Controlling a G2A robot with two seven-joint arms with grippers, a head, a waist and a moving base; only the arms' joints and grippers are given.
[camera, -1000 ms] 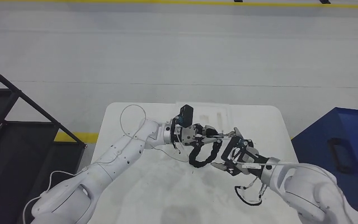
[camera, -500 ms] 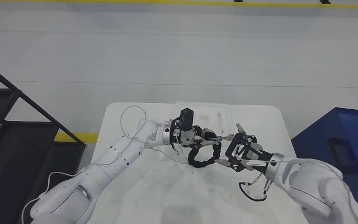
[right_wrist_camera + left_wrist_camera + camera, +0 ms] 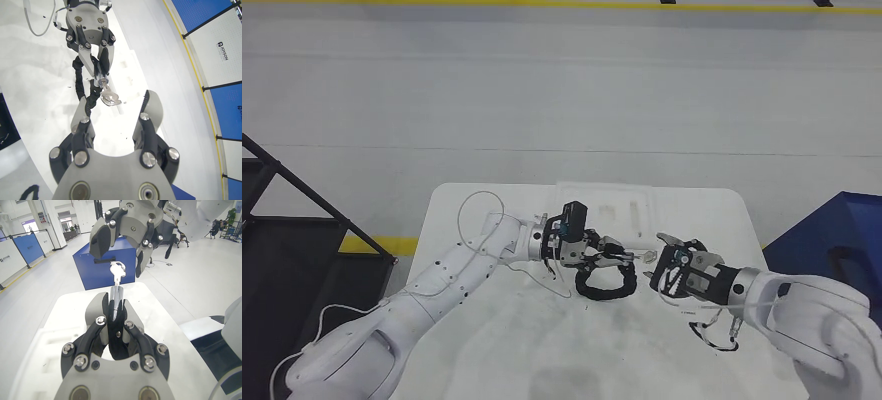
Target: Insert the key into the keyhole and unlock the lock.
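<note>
Right gripper (image 3: 115,98) has backed away from lock (image 3: 116,291). Jaws spread wide, gripping nothing.
Key (image 3: 118,271) left seated in keyhole at lock's end, sticking out unaided.
Left gripper (image 3: 115,299) still clamped on lock barrel; black cable (image 3: 604,287) loops below lock.
Insertion looks done. Unlock turn unconfirmed, regrasp probably needed.
</note>
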